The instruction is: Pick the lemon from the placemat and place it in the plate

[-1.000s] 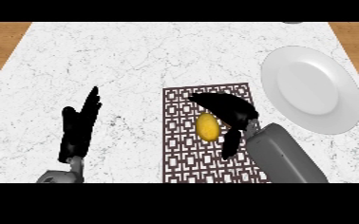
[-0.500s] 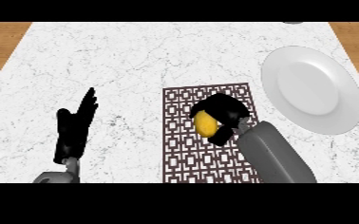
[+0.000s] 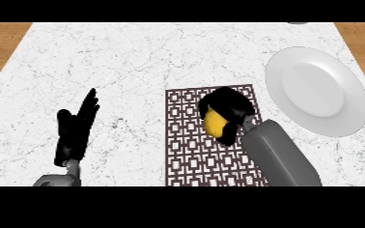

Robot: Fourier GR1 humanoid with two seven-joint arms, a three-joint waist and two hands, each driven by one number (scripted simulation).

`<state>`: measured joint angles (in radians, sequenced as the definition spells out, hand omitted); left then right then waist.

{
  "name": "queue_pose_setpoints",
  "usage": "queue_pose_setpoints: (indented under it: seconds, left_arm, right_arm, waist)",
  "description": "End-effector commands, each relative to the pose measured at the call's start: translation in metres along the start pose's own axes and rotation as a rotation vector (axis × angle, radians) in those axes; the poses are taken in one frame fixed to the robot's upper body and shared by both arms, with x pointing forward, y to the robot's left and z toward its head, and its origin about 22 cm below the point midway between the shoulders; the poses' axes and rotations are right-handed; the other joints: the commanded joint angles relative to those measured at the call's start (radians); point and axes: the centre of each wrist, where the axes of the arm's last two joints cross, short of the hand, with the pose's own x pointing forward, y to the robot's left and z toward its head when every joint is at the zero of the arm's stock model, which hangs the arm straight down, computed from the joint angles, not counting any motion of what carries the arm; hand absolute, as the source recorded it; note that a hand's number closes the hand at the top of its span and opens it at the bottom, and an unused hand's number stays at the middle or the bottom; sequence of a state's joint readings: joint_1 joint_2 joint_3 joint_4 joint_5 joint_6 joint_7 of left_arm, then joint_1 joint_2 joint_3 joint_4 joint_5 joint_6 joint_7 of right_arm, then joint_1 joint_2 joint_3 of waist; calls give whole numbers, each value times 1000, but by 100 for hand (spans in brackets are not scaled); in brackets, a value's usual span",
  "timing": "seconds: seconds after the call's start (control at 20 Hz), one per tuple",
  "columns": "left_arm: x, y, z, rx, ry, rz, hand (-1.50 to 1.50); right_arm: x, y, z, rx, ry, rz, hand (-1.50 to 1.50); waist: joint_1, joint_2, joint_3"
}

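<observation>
The yellow lemon [image 3: 212, 121] lies on the dark brown patterned placemat [image 3: 192, 159] at the counter's lower middle. My right hand [image 3: 230, 110] is over it, fingers curled round it, so only the lemon's left side shows. The white plate [image 3: 317, 91] sits to the right of the placemat, with nothing on it. My left hand [image 3: 75, 133] rests open at the lower left, fingers pointing up, well away from the lemon.
The white marble counter [image 3: 128, 63] spreads out behind and to the left of the placemat. Wooden strips [image 3: 10, 38] show at the far left and right edges. A small grey object [image 3: 298, 22] peeks in at the top right.
My right hand has come down over the lemon and its fingers have closed round it. The left hand has barely moved.
</observation>
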<state>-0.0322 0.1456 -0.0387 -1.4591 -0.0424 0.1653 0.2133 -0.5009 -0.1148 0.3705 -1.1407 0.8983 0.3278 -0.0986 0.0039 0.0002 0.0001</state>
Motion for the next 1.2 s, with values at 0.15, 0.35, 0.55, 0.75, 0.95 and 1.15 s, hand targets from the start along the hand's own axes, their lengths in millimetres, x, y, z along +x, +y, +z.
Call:
queue_pose_setpoints:
  seconds: [0.15, 0.35, 0.55, 0.75, 0.95, 1.15]
  left_arm:
    - [7, -13, 0, 8, 12, 15, 0]
    - [1, 2, 1, 14, 3, 2, 0]
    - [-11, -4, -1, 1, 7, 0, 0]
    - [-6, 5, 4, 8, 23, 3, 0]
    - [7, -9, 6, 4, 3, 10, 0]
    - [-3, -22, 4, 15, 3, -10, 0]
  right_arm:
    - [-27, -12, 41, -185, 148, 0, 150]
    - [-43, -27, 75, -355, 222, 26, 150]
    - [-31, -44, 96, -492, 182, 31, 150]
    - [-45, -75, 133, -734, 207, 2, 150]
    - [-40, -101, 145, -853, 293, 0, 150]
    - [-50, -114, 174, -860, 384, -38, 150]
  waist:
    - [-13, -3, 0]
    - [-16, -4, 0]
    - [-13, -3, -1]
    - [-16, -4, 0]
    - [-5, -2, 0]
    - [-6, -1, 0]
